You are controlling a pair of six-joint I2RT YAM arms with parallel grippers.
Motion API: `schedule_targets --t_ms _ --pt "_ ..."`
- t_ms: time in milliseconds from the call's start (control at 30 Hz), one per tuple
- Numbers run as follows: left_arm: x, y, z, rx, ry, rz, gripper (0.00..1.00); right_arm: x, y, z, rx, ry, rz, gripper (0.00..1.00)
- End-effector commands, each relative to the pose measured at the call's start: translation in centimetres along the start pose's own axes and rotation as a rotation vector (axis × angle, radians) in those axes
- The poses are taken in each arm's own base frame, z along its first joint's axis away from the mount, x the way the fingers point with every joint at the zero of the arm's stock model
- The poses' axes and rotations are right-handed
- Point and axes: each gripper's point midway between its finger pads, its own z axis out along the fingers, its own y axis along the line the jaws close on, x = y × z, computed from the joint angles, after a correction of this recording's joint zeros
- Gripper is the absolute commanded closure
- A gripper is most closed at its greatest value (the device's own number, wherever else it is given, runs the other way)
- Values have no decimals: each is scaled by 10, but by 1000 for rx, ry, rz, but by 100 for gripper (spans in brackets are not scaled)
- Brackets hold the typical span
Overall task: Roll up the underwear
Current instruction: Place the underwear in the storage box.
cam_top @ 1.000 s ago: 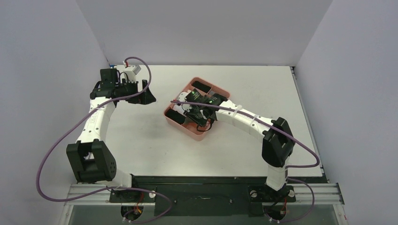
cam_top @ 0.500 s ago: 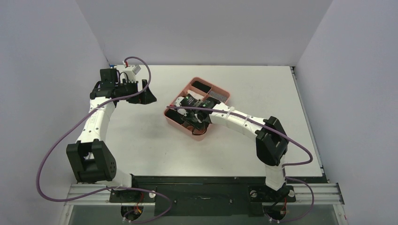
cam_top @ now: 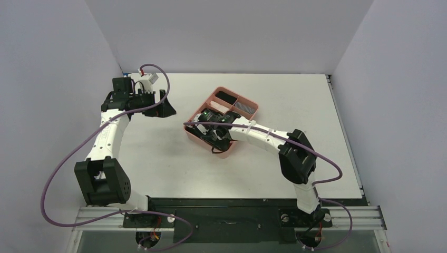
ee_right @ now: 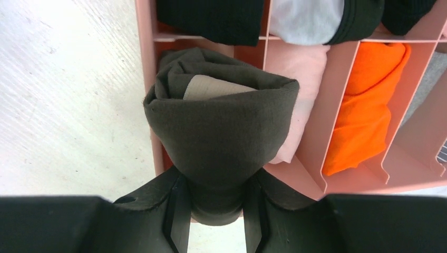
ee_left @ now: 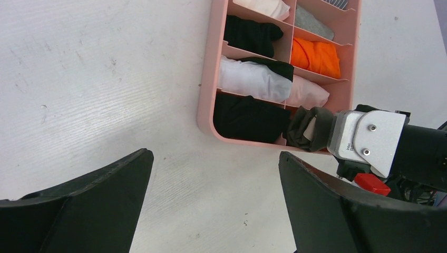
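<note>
On the desk [cam_top: 158, 153] I count one pink tray [ee_left: 206, 79], split into cells, and two arms: the left arm [cam_top: 108, 134] out by the far left edge, the right arm [cam_top: 263, 134] reaching across to the tray.

Counting rolls in the tray through the left wrist camera, I get two black ones [ee_left: 250, 36] [ee_left: 248, 118], one white [ee_left: 248, 79] with black cloth at its end, one cream [ee_left: 266, 6], one orange [ee_left: 316, 57], one pale pink [ee_left: 308, 94] and one plain grey [ee_left: 311, 23]. From above I also see one striped grey roll [cam_top: 245, 107] and a third black one. That makes nine, plus the one underwear [ee_right: 221, 126].

My right jaws are pinching the underwear. It is a tight dark roll; its near end is squeezed narrow between the two fingers [ee_right: 158, 195], and the fat part bulges out past the tips. A beige strip of waistband shows folded into the far end. The roll sits over the corner cell of the tray's end row, just beside the pale pink roll and next to the nearest black one. I cannot tell whether it rests on the cell's floor.

My left jaws are spread wide, with nothing between them, and hang over bare desk to the left of the tray, well apart from the underwear.
</note>
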Motion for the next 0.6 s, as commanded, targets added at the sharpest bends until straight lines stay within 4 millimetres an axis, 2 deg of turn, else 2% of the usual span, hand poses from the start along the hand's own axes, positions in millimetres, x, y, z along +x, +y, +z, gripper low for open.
schedule_targets --t_ms 0,333,567 --pt "-7 -7 -8 23 -35 27 12 -15 3 -2 -63 -37 32 100" --pt "-11 -10 -14 15 -52 43 12 -1 -1 20 -162 26 82 100" --pt "-9 -8 -12 12 -47 36 12 10 1 27 -182 84 70 100"
